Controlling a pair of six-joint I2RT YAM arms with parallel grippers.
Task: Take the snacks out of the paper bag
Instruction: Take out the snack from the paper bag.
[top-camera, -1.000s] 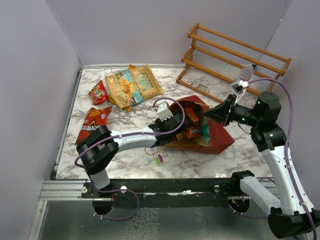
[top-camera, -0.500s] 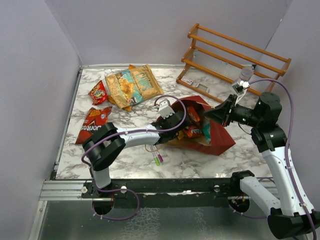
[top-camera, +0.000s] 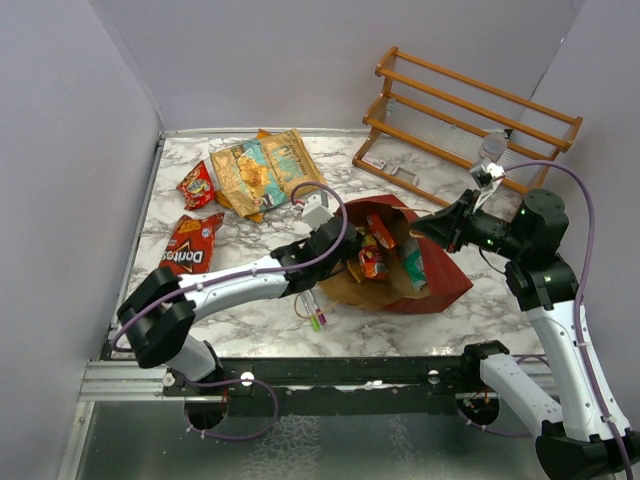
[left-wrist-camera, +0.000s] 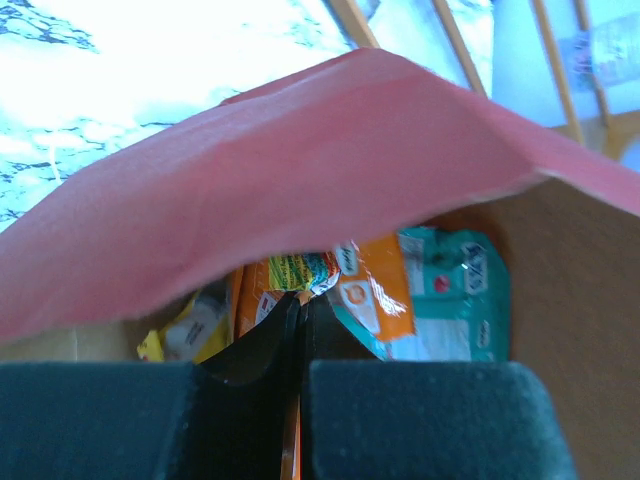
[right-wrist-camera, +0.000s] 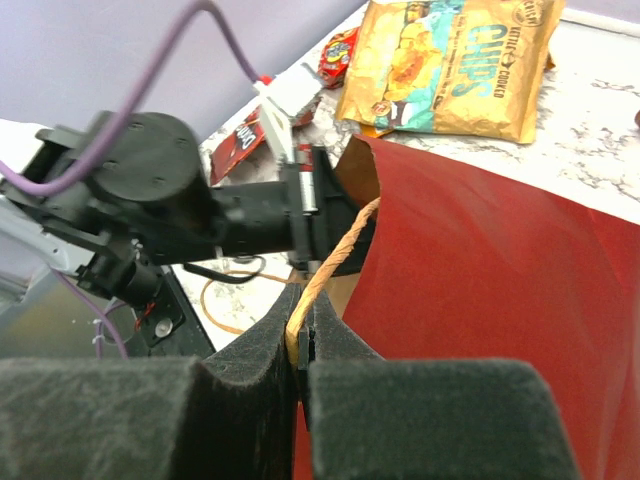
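The paper bag (top-camera: 440, 280) lies on its side, red outside, with its mouth facing left. My right gripper (right-wrist-camera: 305, 325) is shut on its string handle (right-wrist-camera: 335, 255) and holds the upper wall (right-wrist-camera: 500, 270) up. In the mouth, my left gripper (top-camera: 353, 262) is shut on the edge of a small orange snack packet (left-wrist-camera: 300, 272). More snacks lie inside: an orange packet (left-wrist-camera: 380, 290), a teal one (left-wrist-camera: 455, 290) and a yellow one (left-wrist-camera: 185, 330). Out on the table are a tan-and-teal chip bag (top-camera: 265, 172), a red Doritos bag (top-camera: 192, 245) and a small red packet (top-camera: 197, 185).
A wooden slatted rack (top-camera: 470, 115) stands at the back right, close behind the right gripper. Two marker pens (top-camera: 316, 320) lie on the marble table (top-camera: 250, 320) just in front of the bag's mouth, under the left forearm. Grey walls close in the left and back.
My left gripper has shut on the orange packet in the bag and risen a little. The left arm's elbow has swung left. The right gripper still holds the handle.
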